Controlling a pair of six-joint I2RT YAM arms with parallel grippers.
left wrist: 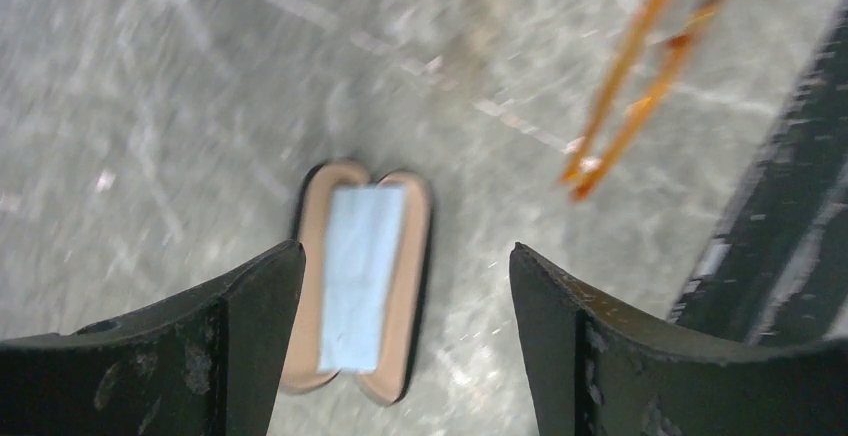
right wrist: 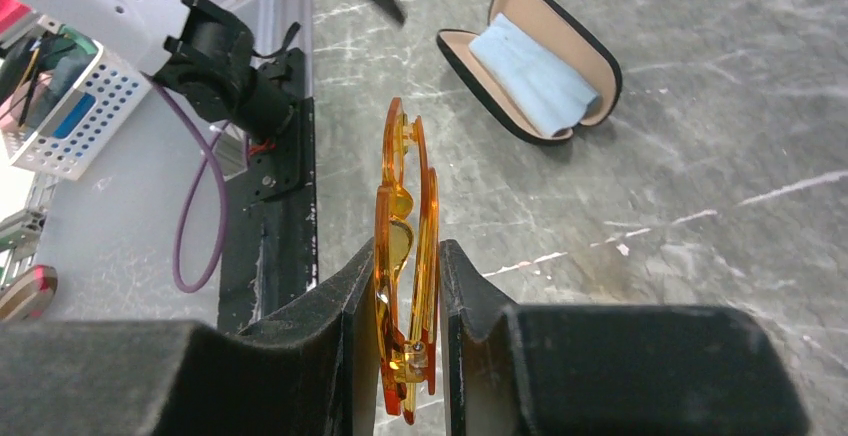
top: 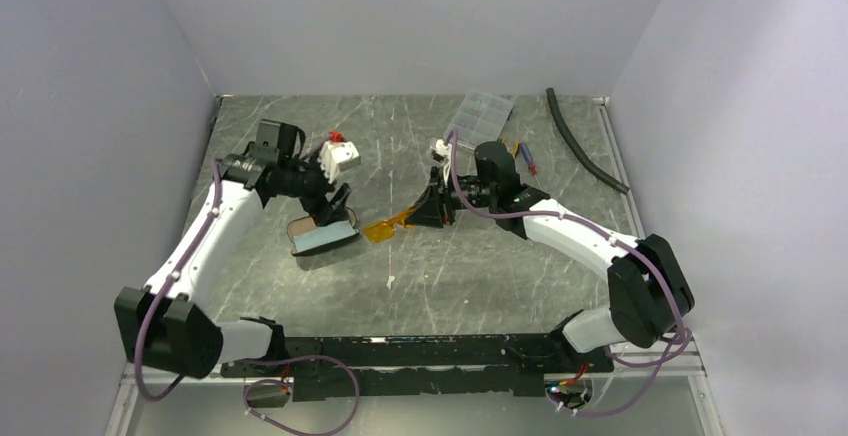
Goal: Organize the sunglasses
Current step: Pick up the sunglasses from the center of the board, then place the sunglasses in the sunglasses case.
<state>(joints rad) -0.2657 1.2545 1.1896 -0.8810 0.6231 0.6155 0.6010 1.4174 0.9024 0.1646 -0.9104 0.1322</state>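
Observation:
The orange sunglasses (top: 385, 228) are folded and pinched at one hinge end between my right gripper's (top: 432, 211) fingers, sticking out to the left, well above the table. In the right wrist view the gripper (right wrist: 407, 251) is shut on the sunglasses (right wrist: 405, 206). The glasses case (top: 322, 238) lies open on the table with a light blue cloth inside; it also shows in the right wrist view (right wrist: 530, 56). My left gripper (top: 335, 206) is open and empty well above the case (left wrist: 355, 281), with the sunglasses' arm tips (left wrist: 640, 76) to its upper right.
A clear compartment box (top: 480, 114) sits at the back centre. A black hose (top: 585, 151) lies at the back right. A small tool with coloured handles (top: 526, 159) lies beside the right arm. A white scrap (top: 390, 281) lies on the near table.

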